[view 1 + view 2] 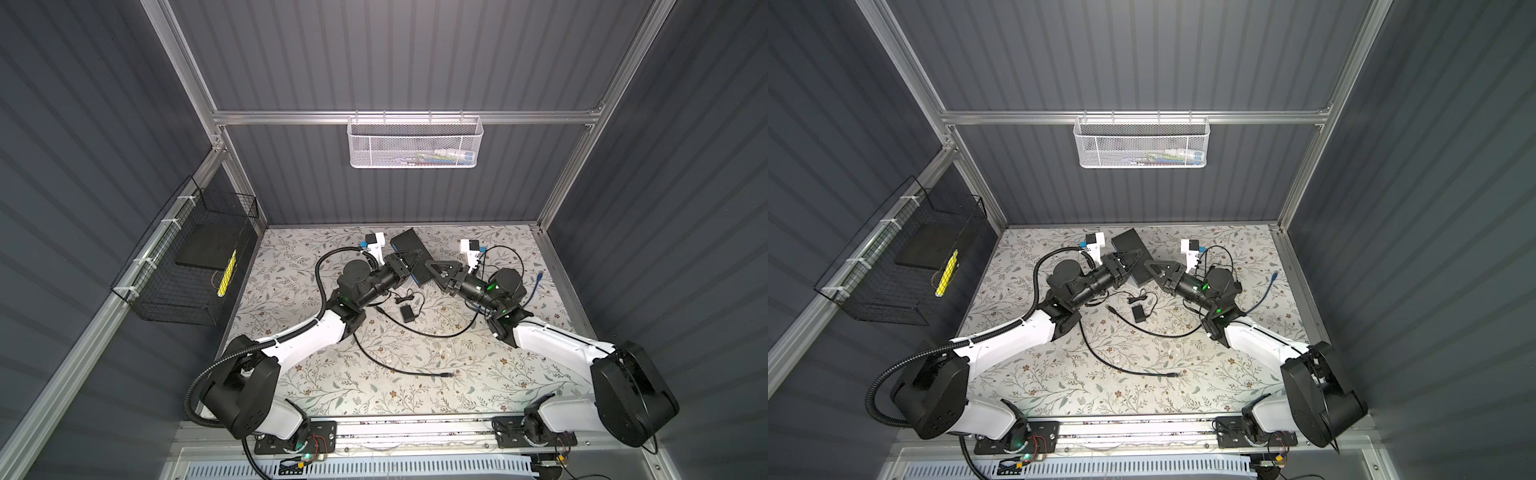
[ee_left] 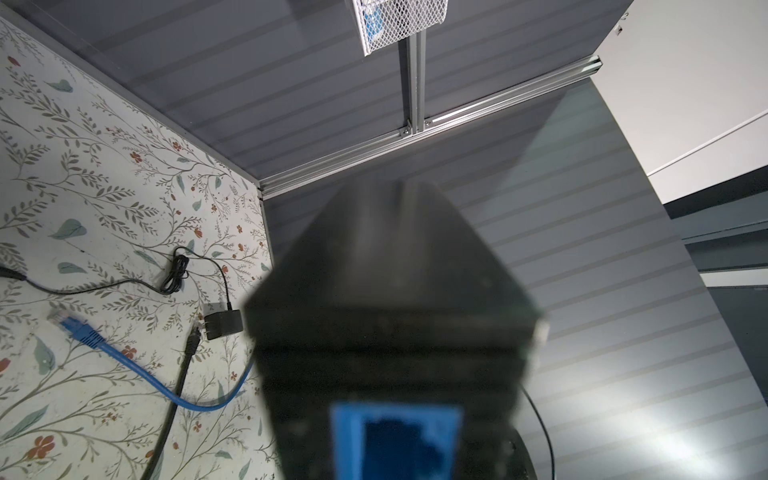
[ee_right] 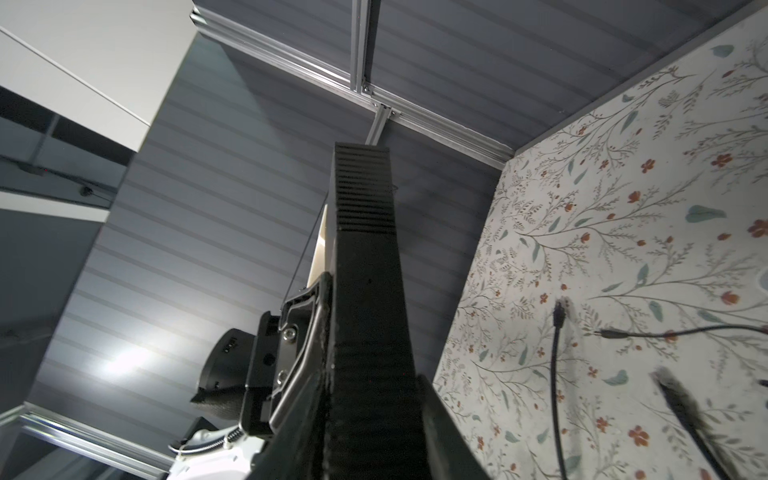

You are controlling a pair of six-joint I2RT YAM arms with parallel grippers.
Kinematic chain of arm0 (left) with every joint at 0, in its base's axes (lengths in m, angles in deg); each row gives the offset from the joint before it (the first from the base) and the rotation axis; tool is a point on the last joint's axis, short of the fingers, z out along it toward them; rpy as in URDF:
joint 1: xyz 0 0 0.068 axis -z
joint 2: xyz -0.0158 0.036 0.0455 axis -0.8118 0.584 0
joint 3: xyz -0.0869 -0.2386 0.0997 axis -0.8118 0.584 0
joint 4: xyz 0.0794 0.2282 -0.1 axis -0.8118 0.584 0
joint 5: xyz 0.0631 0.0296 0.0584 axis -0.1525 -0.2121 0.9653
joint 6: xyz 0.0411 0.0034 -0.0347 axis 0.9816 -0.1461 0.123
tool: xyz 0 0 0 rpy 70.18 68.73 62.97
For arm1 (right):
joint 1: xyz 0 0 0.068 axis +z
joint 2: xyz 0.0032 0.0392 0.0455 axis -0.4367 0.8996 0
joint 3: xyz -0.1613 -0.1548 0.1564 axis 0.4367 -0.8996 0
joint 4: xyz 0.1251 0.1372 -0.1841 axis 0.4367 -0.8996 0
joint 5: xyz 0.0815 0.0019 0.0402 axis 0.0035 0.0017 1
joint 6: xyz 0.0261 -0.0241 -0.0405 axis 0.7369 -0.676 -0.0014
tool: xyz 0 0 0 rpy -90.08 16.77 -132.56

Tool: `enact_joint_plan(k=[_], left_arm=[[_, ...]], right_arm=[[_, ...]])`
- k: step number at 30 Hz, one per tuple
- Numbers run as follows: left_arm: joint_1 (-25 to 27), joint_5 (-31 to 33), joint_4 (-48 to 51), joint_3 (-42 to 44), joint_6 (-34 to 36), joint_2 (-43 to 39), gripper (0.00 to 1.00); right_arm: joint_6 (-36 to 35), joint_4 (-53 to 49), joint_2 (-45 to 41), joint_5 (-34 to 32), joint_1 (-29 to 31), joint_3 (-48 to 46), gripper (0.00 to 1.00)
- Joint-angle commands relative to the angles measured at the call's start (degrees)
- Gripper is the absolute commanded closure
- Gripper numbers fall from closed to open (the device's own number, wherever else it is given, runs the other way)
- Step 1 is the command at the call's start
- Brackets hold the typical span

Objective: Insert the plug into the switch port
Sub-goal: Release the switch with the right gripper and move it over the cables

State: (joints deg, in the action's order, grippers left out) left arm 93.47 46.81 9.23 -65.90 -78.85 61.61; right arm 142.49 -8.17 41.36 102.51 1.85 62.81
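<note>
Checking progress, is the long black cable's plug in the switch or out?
Out: the black cable's plug lies loose on the floral-patterned table, well apart from the black ribbed switch box.

One switch (image 1: 405,243), one power adapter (image 1: 407,313), one blue cable (image 2: 137,370), two black plugs (image 1: 380,309) (image 1: 451,375) and two baskets (image 1: 415,143) (image 1: 174,307) are counted.

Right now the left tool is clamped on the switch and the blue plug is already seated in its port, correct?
Wrong on the plug. The left tool is clamped on the switch, but the blue plug lies free on the table, not in the port; the left wrist view shows it.
</note>
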Motion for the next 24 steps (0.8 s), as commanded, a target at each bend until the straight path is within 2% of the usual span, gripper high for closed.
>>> enact_joint_plan(k=[1,6,12,16,19,24], left_arm=[[-0.1,-5.3,5.5,1.0,2.5,-2.9,0.99],[-2.8,-4.3,9.0,2.1,4.1,-6.2,1.0],[-7.5,-4.2,14.6,3.8,6.2,-11.1,1.0],[-13.0,-4.2,22.6,6.2,8.9,-17.7,1.0],[-16.6,-1.6,31.3,6.0,12.7,-22.3,1.0],[-18.2,3.9,43.4,5.5,16.8,-27.8,1.0]], right_arm=[[-10.6,-8.8,-1.7,2.5,0.1,1.4,0.55],[-12.9,-11.8,-4.9,3.8,-1.7,-2.0,0.35],[-23.4,-25.9,-10.9,4.1,-2.5,-3.0,0.26],[-37.7,-46.2,-11.6,-0.4,-2.2,1.9,0.27],[-49.5,-56.4,-8.0,-1.2,-1.3,7.4,0.3],[-59.0,-60.1,2.3,-2.6,1.4,14.4,0.33]])
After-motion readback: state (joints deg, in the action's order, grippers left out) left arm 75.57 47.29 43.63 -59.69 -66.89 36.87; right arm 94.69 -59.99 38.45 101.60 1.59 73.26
